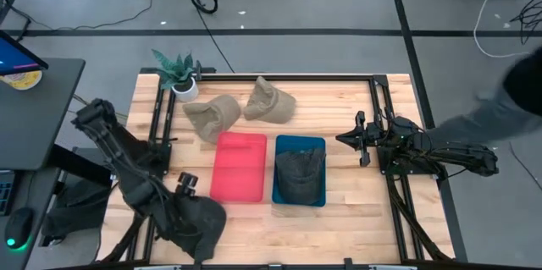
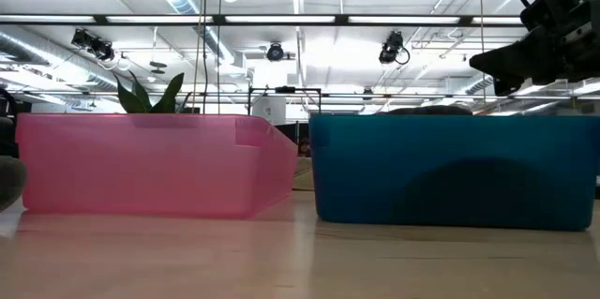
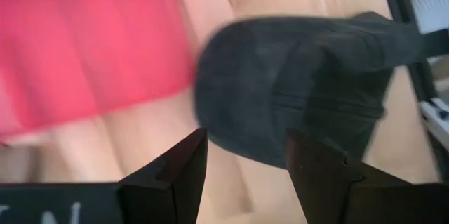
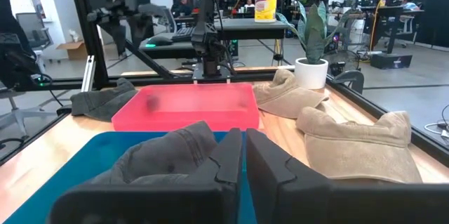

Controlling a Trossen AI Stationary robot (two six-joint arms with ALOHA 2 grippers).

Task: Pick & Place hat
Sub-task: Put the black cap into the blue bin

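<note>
Dark grey cloth fills the blue plastic bin (image 1: 299, 171): one cap (image 1: 300, 177) already lies inside it, which I take as the part of the task that is done. Next to it, the red plastic tray (image 1: 239, 167) shows nothing inside in the high view, so at least one placement looks outstanding. A second dark grey cloth cap (image 3: 309, 97) lies on the pale wooden table (image 1: 356, 219), just beyond the tips of the left gripper (image 3: 245, 161), whose two dark fingers (image 3: 175, 175) stand apart with bare wood between them and nothing held; the cap's near edge sits a little ahead of the gap and toward one finger, close to but not between the pads, with the red tray off to the other side. This cap appears to be the one in hand, not yet grasped. Two tan cloth hats (image 1: 241, 109) rest on the table behind the containers, near a small potted plant in a white pot (image 1: 179, 77), untouched and well away from either set of fingers. The right gripper (image 4: 244, 155) hangs off to the side past the blue bin's outer wall, its fingers pressed together and empty, seemingly waiting. By my reckoning the job is under halfway: one hat binned, one about to be gripped, two tan ones left.
</note>
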